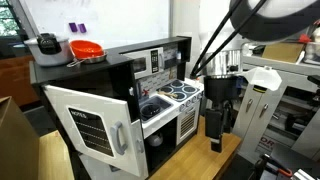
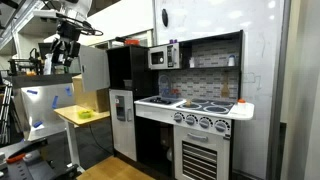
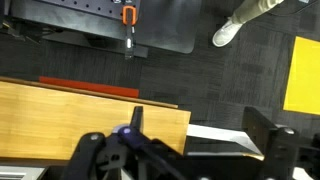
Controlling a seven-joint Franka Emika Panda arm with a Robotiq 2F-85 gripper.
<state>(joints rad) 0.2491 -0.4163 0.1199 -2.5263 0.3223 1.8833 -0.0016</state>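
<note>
The gripper [image 1: 215, 135] hangs with its jaws spread wide and nothing between them, fingers pointing down. In the wrist view the two fingers stand well apart at the bottom of the picture, over the near edge of a wooden table [image 3: 70, 115]. A red strip [image 3: 88, 89] runs along the table's far side, with dark floor [image 3: 240, 80] beyond.

The nearest loose thing is a small yellow-green thing [image 2: 86, 114] lying flat on another table, below the gripper and well apart from it. It is too small and blurred to name, perhaps a folded cloth or a shallow dish. It looks light and low, so it should take little force to lift, but it offers little height for the fingers. I judge the best hold is across a narrow side or a raised edge, with the fingertips brought right down to the tabletop. If it is soft, it will sag and bunch in the grip. If it is hard, its smooth rim may slip.

Just beside the table stands a toy kitchen [image 1: 160, 70], its white door [image 1: 95, 125] swung open. Its stove [image 1: 183, 93] faces the arm, and a microwave [image 2: 163, 57] sits above the counter. On top rest a red bowl [image 1: 86, 49] and, touching or just beside it, a pot [image 1: 45, 44].
</note>
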